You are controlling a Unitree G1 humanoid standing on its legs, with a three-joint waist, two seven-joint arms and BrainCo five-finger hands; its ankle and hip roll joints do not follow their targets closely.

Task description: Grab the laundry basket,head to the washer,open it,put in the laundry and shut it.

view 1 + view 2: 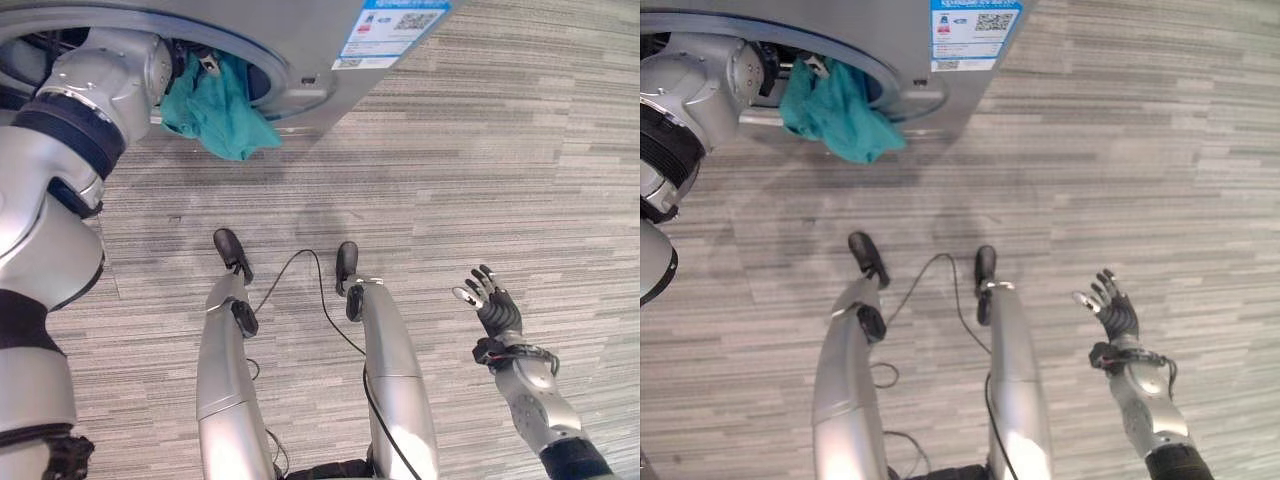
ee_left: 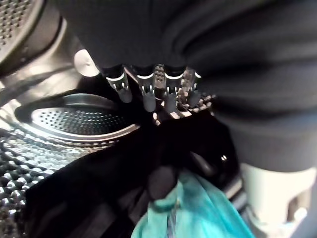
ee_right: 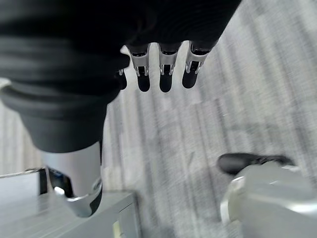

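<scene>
A: Nearest the lens was the left hand (image 2: 163, 91), inside the washer (image 1: 300, 60). Fingers were hanging straight over the perforated drum (image 2: 74, 121), thumb low against the teal cloth (image 2: 198, 213). Looked relaxed, not clamped on anything.

B: Where was the laundry?

A: Half in. From the head camera the teal cloth (image 1: 215, 110) draped out over the door rim at about 11 o'clock and hung down the front panel. Something dark lay in the drum beside it; couldn't tell what.

B: Right hand?

A: Right hand (image 1: 492, 305) was at 4 o'clock, well apart from the machine, over bare floor (image 1: 480, 180). Fingers spread, holding nothing.

B: Basket?

A: Didn't spot it.

B: So the loading step was unfinished.

A: My read, yes. To do it well: curl the fingers on the hanging fold, drag it deep past the rim, let go low in the drum. Any cloth left on the lip would likely jam the door seal.
</scene>
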